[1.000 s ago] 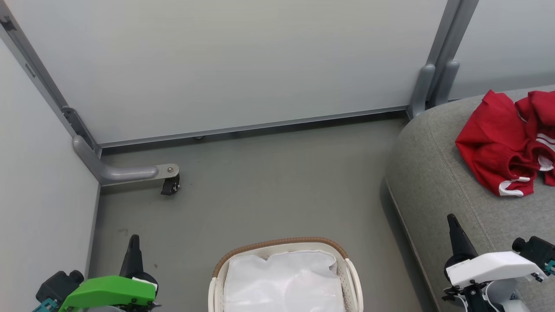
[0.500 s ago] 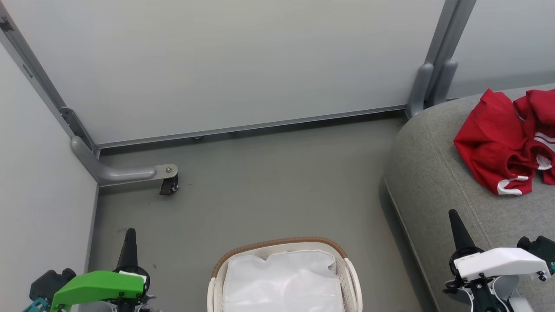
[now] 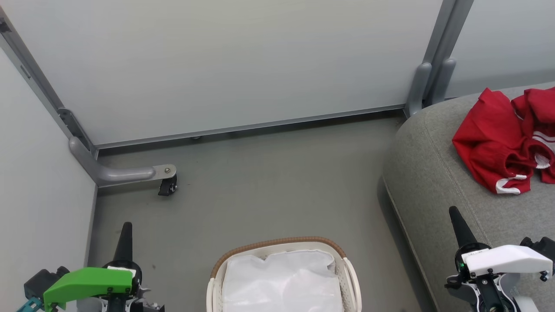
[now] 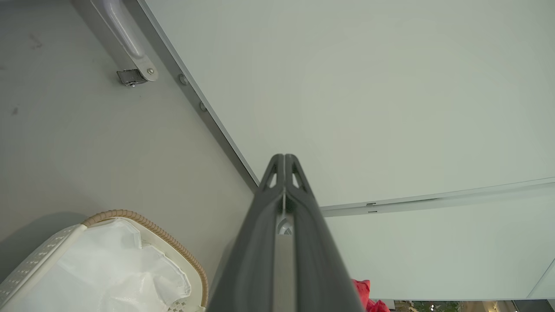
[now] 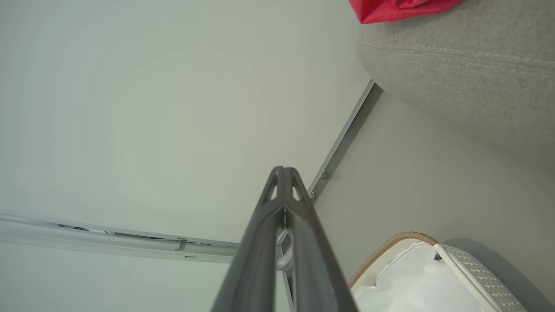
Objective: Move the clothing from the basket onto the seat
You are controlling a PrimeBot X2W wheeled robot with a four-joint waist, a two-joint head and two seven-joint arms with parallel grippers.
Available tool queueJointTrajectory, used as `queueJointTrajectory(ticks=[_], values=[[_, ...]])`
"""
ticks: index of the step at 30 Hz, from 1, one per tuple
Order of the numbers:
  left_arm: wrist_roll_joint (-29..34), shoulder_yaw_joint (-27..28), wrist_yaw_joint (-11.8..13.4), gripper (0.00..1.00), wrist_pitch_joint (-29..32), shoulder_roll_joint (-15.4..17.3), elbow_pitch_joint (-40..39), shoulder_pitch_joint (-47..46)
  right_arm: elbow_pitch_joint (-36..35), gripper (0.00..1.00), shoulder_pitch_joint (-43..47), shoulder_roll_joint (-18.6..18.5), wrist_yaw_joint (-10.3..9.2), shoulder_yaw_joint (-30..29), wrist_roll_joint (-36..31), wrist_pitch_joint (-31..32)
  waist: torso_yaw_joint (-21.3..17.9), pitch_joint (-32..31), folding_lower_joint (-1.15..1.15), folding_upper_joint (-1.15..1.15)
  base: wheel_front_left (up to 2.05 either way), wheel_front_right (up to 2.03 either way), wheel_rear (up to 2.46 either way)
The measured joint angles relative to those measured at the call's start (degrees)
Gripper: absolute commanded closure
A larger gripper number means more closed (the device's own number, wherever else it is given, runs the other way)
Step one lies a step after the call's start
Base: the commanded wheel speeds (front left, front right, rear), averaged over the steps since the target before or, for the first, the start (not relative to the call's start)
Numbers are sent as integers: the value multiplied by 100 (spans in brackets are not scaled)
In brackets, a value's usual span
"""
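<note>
The left gripper [image 3: 125,242] and right gripper [image 3: 458,225] hang empty, fingers pressed together, either side of the basket [image 3: 277,242], which holds just a white liner [image 3: 282,277], while the clothing [image 3: 494,147] lies heaped on the seat [image 3: 433,182], so the task looks done.

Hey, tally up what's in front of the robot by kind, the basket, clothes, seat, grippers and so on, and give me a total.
basket: 1
white liner sheet: 1
seat: 1
clothing, one red heap, garments not separable: 1
grippers, left gripper and right gripper: 2
Total: 6
</note>
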Motion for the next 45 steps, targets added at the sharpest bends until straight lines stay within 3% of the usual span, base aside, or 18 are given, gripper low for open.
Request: queueJointTrajectory(ticks=[45], values=[[-1713, 319, -131, 100, 508, 1, -170, -244, -123, 100, -139, -20, -2, -126, 2061, 513, -93, 14, 0, 0, 0, 0, 0]])
